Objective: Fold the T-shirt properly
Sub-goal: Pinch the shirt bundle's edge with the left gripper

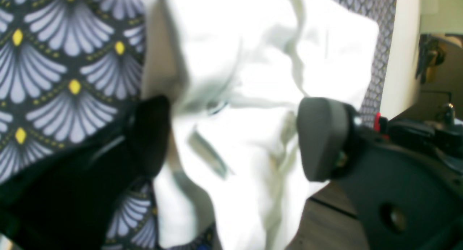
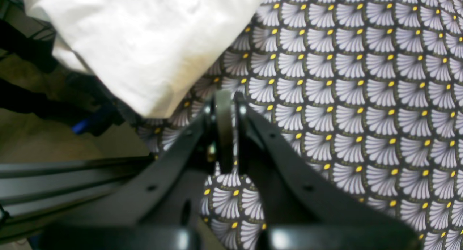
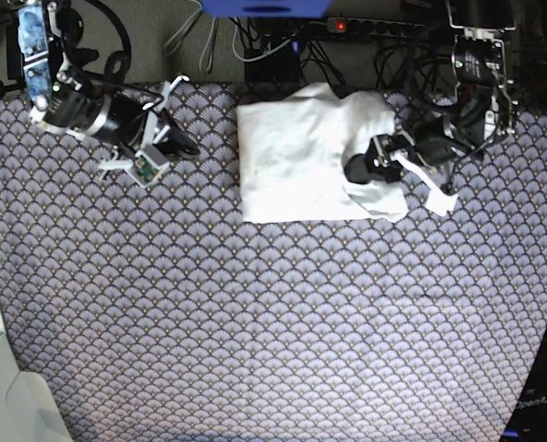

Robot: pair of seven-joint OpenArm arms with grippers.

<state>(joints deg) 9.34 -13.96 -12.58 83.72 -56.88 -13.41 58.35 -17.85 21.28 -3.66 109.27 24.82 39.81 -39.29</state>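
Note:
The white T-shirt [image 3: 292, 161] lies partly folded at the back middle of the patterned cloth, its right part rumpled. My left gripper [image 3: 361, 169] sits on that rumpled right edge. In the left wrist view the left gripper [image 1: 237, 138] is open, with its fingers [image 1: 322, 138] wide apart and bunched T-shirt cloth [image 1: 253, 80] between them. My right gripper [image 3: 187, 145] hovers left of the shirt, apart from it. In the right wrist view the right gripper [image 2: 229, 98] is shut and empty, with the T-shirt's corner [image 2: 144, 43] just beyond its tips.
The table is covered by a grey fan-patterned cloth with yellow dots [image 3: 273, 322]. Cables and a power strip [image 3: 347, 26] run along the back edge. A white surface [image 3: 2, 396] sits at the front left corner. The table edge and floor show in the right wrist view [image 2: 54, 141].

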